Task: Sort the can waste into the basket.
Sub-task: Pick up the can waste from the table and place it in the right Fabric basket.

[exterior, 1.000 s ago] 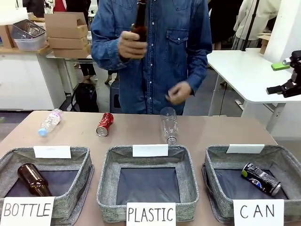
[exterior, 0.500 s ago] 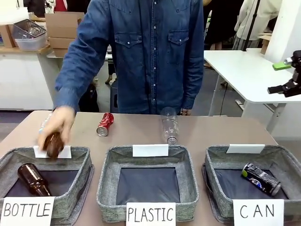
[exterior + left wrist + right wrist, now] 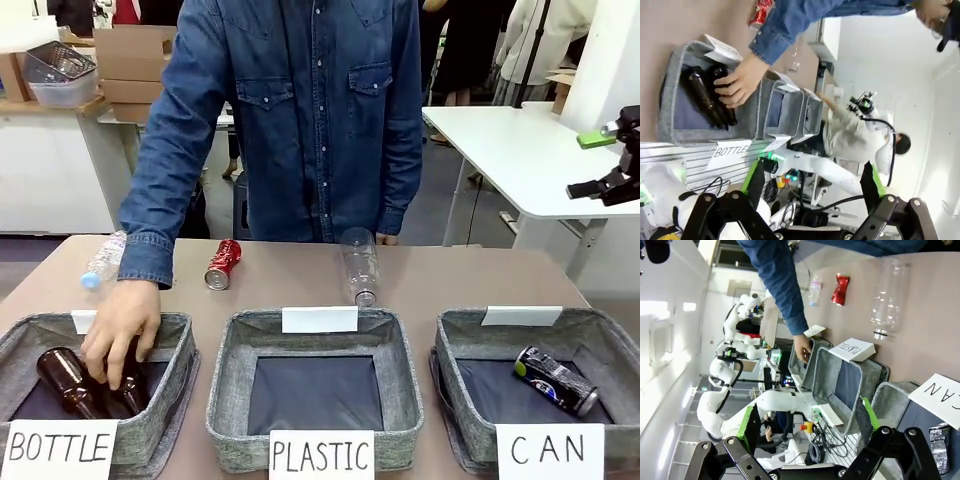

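Nearest you, your left gripper [image 3: 814,169] stands with its green-padded fingers spread wide and nothing between them; your right gripper [image 3: 807,409] is the same, released and bare.

Take the front camera as the clock's centre, with 12 o'clock across the table toward the person. At 5 o'clock sits the grey woven-fabric rectangular basket [image 3: 447,345] with the white sign reading "CAN" [image 3: 549,451]. The dark black-blue drink can with white markings [image 3: 556,380] lies on its side on that basket's dark floor.

At 6 o'clock is the like grey basket signed "PLASTIC" [image 3: 228,370]. At 7 o'clock is the one signed "BOTTLE" [image 3: 178,360], where a brown glass bottle [image 3: 66,382] lies tilted. Just beside it, the person's hand [image 3: 120,328] reaches down into the basket, fingers curled over a second brown glass bottle [image 3: 130,393].

Farther out on the tan table [image 3: 480,280], the red dented drink can [image 3: 222,264] lies on its side at 11 o'clock, outside every basket. A small clear plastic bottle with a blue cap [image 3: 104,260] lies at 10 o'clock. A larger clear plastic bottle [image 3: 359,262] lies at 12 o'clock, neck toward you.

Beyond the far edge stands the person in a blue denim shirt [image 3: 320,110].
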Controlling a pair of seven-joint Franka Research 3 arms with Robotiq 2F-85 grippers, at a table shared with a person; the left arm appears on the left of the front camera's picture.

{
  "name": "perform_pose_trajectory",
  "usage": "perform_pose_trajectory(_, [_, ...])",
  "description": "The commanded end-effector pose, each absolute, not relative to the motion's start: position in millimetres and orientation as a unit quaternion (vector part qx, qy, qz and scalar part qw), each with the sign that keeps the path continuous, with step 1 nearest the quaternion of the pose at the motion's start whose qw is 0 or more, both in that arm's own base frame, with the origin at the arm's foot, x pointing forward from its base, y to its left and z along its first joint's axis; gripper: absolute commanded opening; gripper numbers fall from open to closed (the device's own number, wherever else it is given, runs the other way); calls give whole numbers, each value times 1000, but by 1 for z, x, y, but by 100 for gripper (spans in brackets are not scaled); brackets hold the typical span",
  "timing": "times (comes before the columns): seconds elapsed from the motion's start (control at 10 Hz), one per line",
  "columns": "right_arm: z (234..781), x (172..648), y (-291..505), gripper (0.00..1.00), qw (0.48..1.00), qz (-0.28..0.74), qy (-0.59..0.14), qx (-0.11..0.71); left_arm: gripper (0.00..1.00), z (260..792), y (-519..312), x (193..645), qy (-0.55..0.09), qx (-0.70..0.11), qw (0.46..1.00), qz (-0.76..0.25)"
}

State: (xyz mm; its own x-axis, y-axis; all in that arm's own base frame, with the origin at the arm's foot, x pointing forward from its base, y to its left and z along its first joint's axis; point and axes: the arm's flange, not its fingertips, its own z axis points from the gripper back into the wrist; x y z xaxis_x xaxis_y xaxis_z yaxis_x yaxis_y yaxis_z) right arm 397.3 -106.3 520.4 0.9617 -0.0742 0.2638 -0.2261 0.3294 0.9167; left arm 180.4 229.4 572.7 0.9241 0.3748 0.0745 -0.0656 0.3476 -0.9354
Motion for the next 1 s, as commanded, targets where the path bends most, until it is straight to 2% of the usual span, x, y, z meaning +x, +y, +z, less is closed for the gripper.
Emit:
perform_pose_trajectory(0.0, [521,397,-110,100,807,57,-128,574,100,568,195,215,-121,-548,822,97])
perform_pose_trajectory(0.2, [521,397,-110,100,807,57,-128,574,100,542,160,256,-62,-560,825,48])
perform_pose_trajectory(0.3, [521,397,-110,100,807,57,-128,574,100,528,162,264,-49,-562,823,70])
perform_pose_trajectory(0.4, [521,397,-110,100,807,57,-128,574,100,520,169,261,-56,-562,821,80])
perform_pose_trajectory(0.5, [521,397,-110,100,807,57,-128,574,100,521,183,250,-91,-565,815,92])
perform_pose_trajectory(0.6, [521,397,-110,100,807,57,-128,574,100,537,179,229,-106,-546,820,138])
perform_pose_trajectory(0.7, [521,397,-110,100,807,57,-128,574,100,517,162,266,-51,-559,824,82])
perform_pose_trajectory(0.8, [521,397,-110,100,807,57,-128,574,100,517,162,266,-51,-559,824,82])
perform_pose_trajectory(0.9, [521,397,-110,100,807,57,-128,574,100,524,180,249,-79,-557,820,103])
